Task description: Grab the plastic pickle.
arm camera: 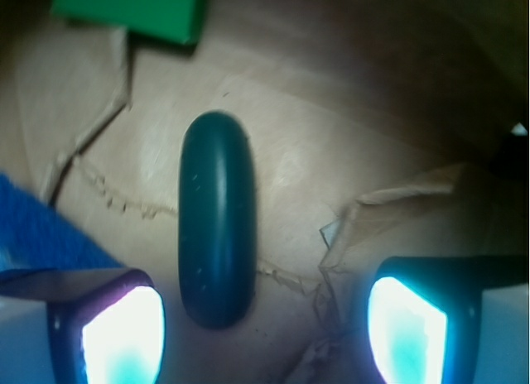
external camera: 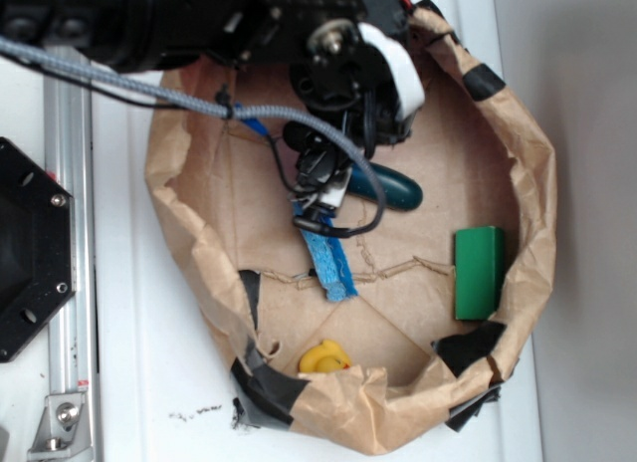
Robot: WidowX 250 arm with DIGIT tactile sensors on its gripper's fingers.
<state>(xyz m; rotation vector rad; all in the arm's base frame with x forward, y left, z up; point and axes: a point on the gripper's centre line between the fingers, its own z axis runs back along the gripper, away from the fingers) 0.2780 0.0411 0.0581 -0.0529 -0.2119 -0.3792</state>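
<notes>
Gripper (arm camera: 265,330) hanging over the brown paper-lined basin (external camera: 528,173), jaws spread wide, nothing between the pads but the near end of the plastic pickle (arm camera: 217,227). No contact visible in the wrist view: left pad (arm camera: 124,334) just beside the pickle's lower end, right pad (arm camera: 406,330) well apart from it. Pickle lying flat on the paper floor, long axis running away from the camera, closer to the left finger than centred. In the exterior view, pickle (external camera: 393,188) partly hidden under the arm's wrist and cable loop (external camera: 328,218), dark green end poking out to the right. Blue sponge (external camera: 328,258) just below-left of it, one corner also showing at the left edge of the wrist view (arm camera: 41,227). Green block (external camera: 479,273) flat near the right wall of the basin, well apart from the pickle; seen at top of the wrist view (arm camera: 132,10). Yellow toy (external camera: 324,359) at the bottom rim, far from everything else. Black tape patches (external camera: 261,382) on the paper wall.
</notes>
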